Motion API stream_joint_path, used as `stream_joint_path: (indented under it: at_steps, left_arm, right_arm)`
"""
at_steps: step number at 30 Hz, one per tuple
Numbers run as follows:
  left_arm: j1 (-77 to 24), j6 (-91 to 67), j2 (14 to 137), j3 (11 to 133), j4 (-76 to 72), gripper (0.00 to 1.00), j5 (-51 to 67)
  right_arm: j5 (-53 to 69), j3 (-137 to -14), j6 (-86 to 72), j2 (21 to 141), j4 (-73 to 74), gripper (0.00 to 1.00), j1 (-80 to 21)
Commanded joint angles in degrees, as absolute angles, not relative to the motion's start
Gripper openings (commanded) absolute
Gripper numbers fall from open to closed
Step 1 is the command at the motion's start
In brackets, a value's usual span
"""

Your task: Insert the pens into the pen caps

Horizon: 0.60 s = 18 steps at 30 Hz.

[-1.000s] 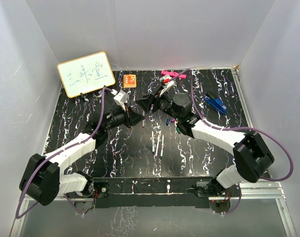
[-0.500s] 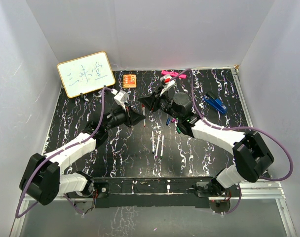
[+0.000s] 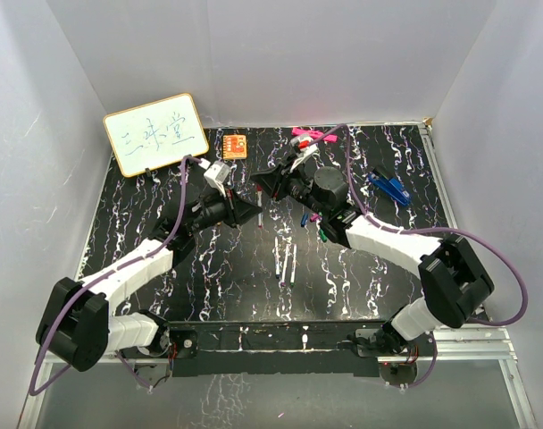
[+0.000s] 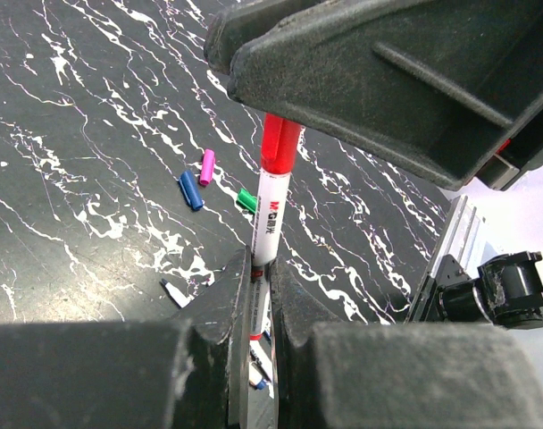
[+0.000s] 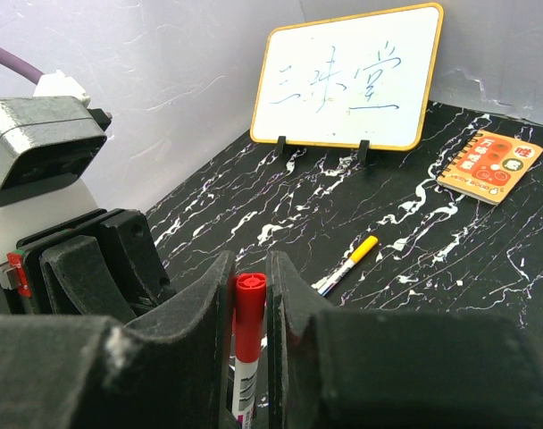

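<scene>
Currently the left gripper (image 4: 258,275) is pinching the white barrel of the red pen (image 4: 269,219) near its lower end, holding it off the table (image 4: 75,179). The right gripper (image 5: 248,279) is clamping the red cap (image 4: 278,143) at the pen's other end.

Step in hand, as I am reading it: capping the red pen. The cap is looking on; I cannot tell whether it is fully seated. The next move is calling for a straight push along the barrel.

In the overhead view the long axis is running near-to-far, capped end at the far side; tilt I cannot tell.

The blue cap (image 4: 191,190), purple cap (image 4: 206,167) and green cap (image 4: 246,200) are lying loose below.
</scene>
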<state>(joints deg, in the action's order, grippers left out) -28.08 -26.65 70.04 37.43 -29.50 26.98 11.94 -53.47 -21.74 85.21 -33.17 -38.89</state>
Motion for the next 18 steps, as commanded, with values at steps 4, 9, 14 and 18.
stream_joint_path:
  at_steps: [4,9,14,18]
  left_arm:
    - [-26.0,-26.6,70.3,44.7,-35.6,0.00,25.6]
    - [-26.1,-23.3,72.2,46.1,-24.9,0.00,25.2]
    - [-26.1,-19.4,73.8,45.8,-13.1,0.00,21.7]
    - [-26.1,-18.0,75.4,45.0,-7.7,0.00,18.0]
  right_arm:
    - [12.0,-52.2,-21.1,88.3,-26.8,0.00,-39.2]
    - [5.9,-56.3,-19.7,89.1,-27.8,0.22,-39.1]
    - [0.0,-61.6,-17.0,88.5,-30.6,0.39,-39.1]
    - [-4.7,-64.2,-13.9,86.5,-32.7,0.46,-39.0]
